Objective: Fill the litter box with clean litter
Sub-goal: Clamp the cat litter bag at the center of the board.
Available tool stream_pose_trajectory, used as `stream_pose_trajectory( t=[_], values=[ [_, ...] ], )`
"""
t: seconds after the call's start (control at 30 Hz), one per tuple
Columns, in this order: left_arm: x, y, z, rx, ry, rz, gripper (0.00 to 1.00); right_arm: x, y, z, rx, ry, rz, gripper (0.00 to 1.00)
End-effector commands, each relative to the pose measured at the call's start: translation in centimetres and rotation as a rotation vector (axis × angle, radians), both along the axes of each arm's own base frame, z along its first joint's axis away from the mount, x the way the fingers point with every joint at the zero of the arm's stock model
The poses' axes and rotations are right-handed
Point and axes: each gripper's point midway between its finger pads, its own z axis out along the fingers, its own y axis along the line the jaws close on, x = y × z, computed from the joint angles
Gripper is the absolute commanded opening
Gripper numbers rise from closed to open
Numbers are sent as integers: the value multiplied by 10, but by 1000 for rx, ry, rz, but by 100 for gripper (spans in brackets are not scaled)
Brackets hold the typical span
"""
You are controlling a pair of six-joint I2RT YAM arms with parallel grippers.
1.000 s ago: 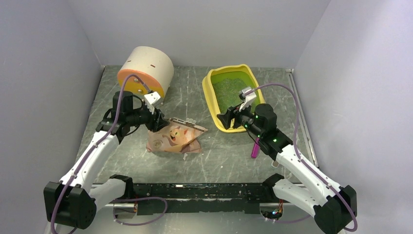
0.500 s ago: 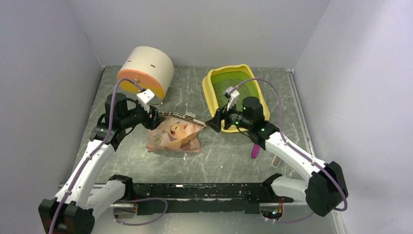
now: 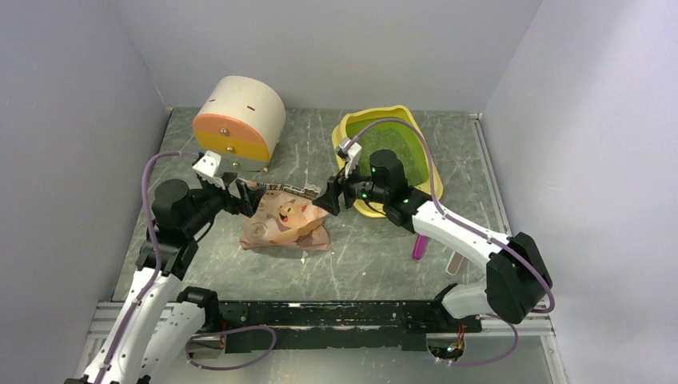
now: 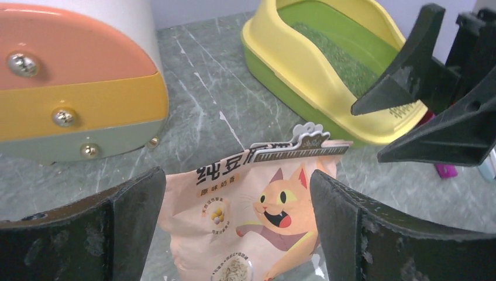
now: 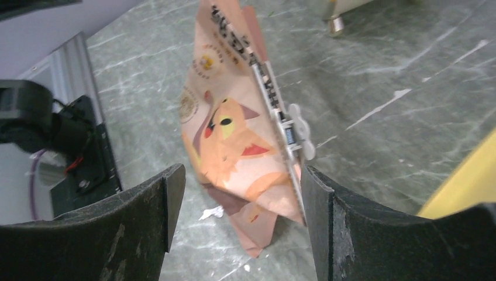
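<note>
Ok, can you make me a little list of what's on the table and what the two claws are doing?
litter box: far right, yellow
litter: thin layer in the box
bag: mid-table, cat picture, between both grippers
left gripper: open, near the bag's top left corner
right gripper: open, at the bag's top corner
container: far left
scoop: on the table beside the right arm

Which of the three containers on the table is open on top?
The yellow litter box, back right: its top is uncovered, with granules inside. The cream-and-orange drum and the cat-print bag look closed.
</note>
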Motion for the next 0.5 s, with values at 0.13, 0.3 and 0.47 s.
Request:
stream_pose_trajectory(
  t=[0.13, 0.3, 0.47],
  values=[
    [-6, 25, 19, -189, 50, 213, 97, 28, -7, 10, 51, -183, -116, 76],
    [-16, 43, 28, -180, 1, 301, 97, 22, 2, 19, 61, -231, -25, 75],
    [-19, 56, 33, -203, -12, 376, 97, 22, -2, 31, 83, -244, -55, 76]
  ],
)
